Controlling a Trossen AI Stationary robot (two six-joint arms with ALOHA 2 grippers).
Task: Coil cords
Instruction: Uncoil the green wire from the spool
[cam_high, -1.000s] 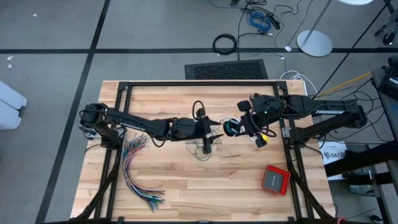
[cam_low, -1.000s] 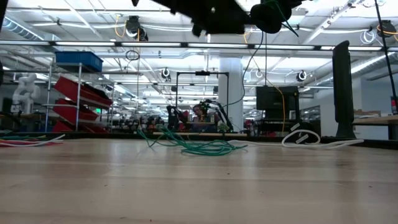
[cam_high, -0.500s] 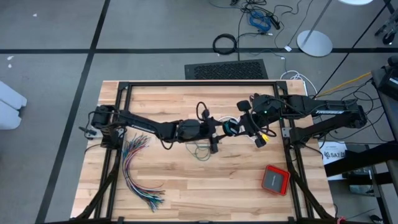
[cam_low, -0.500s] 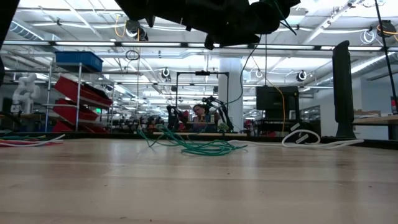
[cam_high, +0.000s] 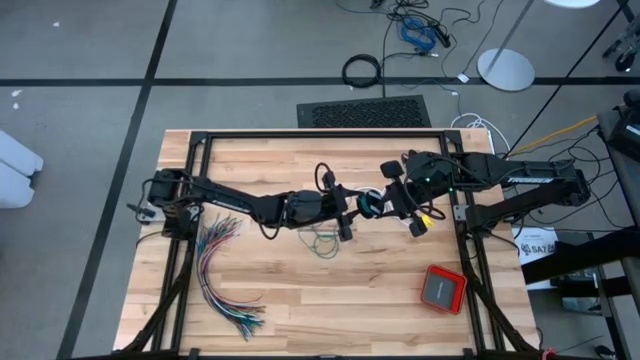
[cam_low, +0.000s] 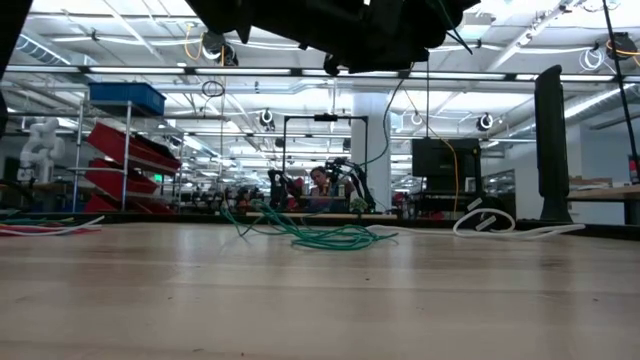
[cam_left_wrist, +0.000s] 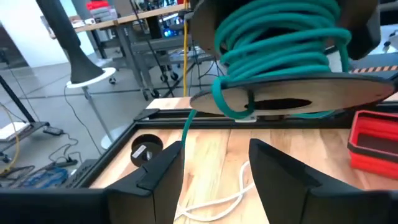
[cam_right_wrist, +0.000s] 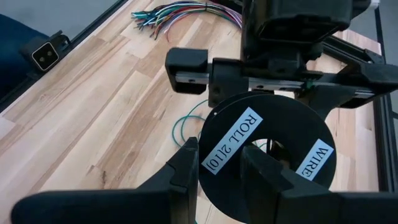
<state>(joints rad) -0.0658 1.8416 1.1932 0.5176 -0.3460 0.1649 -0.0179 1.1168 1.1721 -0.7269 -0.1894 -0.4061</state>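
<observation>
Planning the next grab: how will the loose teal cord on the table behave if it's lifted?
The teal cord lies in slack, tangled loops, so it is probably floppy and would droop and trail. It looks thin, so likely light. Part is wound on the spool, so a lift may tug that.

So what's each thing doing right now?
Spool: held up on its rim by the right fingers, labels facing that camera.
Teal cord: partly wound on the spool, the rest a loose heap on the table.
Left fingers: open, just under the spool, holding nothing.
Coloured wires: fanned out flat.
Red box: lying flat near the table's corner.
White cord: looped loose on the table.
</observation>
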